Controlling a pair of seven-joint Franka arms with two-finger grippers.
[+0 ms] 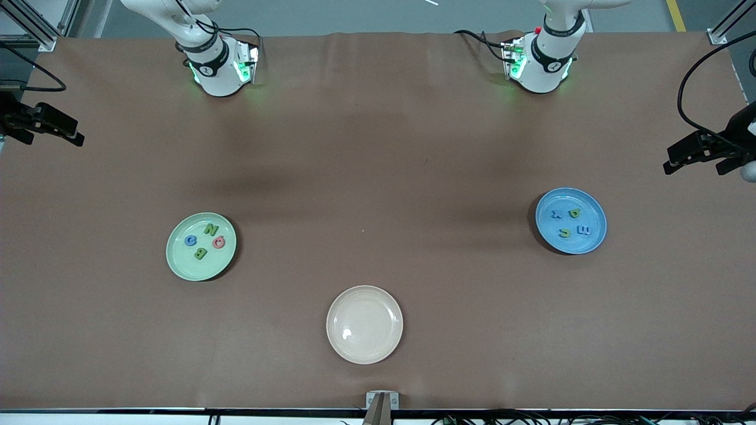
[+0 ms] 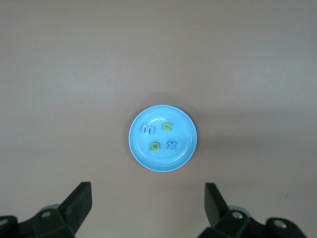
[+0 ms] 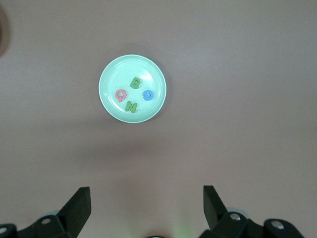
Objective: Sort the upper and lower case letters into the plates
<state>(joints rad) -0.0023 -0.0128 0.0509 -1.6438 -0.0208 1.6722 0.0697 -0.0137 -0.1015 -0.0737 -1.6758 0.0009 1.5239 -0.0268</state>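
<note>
Both jaws wide open, empty.

Probably a robotics lab: 2 arm bases point(image 1: 218, 71) bolted on a brown-covered table point(image 1: 378, 147).

A wide table covered in a matte brown cloth point(image 1: 378, 177) fills nearly the whole front view, the cloth creased faintly along the edge where the bases stand. Past that edge lies a strip of grey floor point(image 1: 354, 15) with a yellow painted line point(image 1: 676, 15), and silver aluminium frame posts point(image 1: 35, 23) stand at the corners. Soft, even light leaves broad dim shadows across the cloth.
</note>
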